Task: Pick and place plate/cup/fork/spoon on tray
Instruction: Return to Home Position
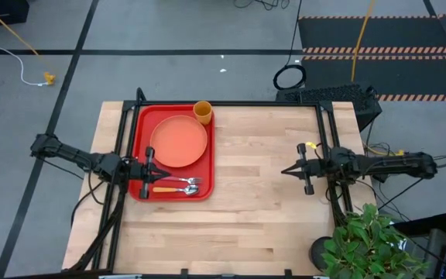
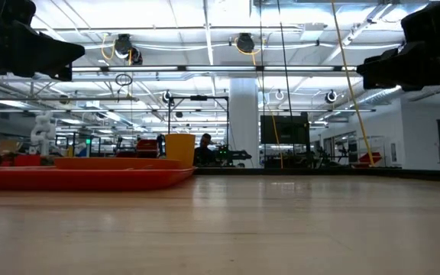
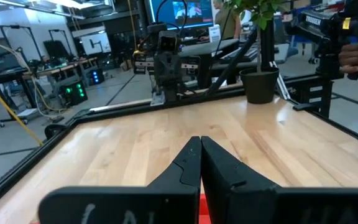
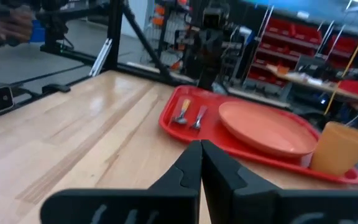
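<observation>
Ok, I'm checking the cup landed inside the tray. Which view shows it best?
The high view: the cup stands in the tray's corner beside the plate. The right wrist view shows its side, the low view its upper part above the rim; the left wrist view misses it.

No legible text, labels, numbers, except the name TROSSEN on an arm in the left wrist view
</observation>
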### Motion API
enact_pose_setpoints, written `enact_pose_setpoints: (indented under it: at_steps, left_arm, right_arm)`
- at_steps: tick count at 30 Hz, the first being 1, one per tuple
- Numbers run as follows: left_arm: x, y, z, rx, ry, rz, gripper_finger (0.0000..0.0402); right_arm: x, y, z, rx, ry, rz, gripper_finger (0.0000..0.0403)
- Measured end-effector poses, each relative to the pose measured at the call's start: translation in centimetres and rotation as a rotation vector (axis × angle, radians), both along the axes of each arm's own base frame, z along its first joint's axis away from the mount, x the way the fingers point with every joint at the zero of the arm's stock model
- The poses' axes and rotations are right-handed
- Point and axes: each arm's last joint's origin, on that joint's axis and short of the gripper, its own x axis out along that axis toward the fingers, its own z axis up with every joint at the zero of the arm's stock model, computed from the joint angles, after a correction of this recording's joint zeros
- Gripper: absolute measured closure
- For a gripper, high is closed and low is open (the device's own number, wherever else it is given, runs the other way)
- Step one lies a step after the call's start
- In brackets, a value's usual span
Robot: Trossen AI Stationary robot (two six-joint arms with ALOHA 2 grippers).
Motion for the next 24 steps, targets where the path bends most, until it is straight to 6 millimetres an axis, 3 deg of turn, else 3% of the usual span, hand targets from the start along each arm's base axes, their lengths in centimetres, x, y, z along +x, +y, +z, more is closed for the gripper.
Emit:
enact_pose_setpoints:
  at_steps: [5,14,24]
  left_arm:
    - [0.0,0.0,0.1,-0.004,-0.012,0.0,0.0397]
    - [0.0,0.0,0.1,-0.021,-0.01,0.0,0.0396]
    - [-0.4,0.2,0.8,0.032,-0.081,0.009,0.0396]
  right_arm:
    - [-0.7,-0.4,-0.2,-0.02,0.013,-0.1,0.0403]
    - [-1.8,-0.5,0.5,0.002,-0.088,-0.109,0.0403]
    - [-1.7,-0.5,0.4,0.062,-0.064,-0.11,0.0403]
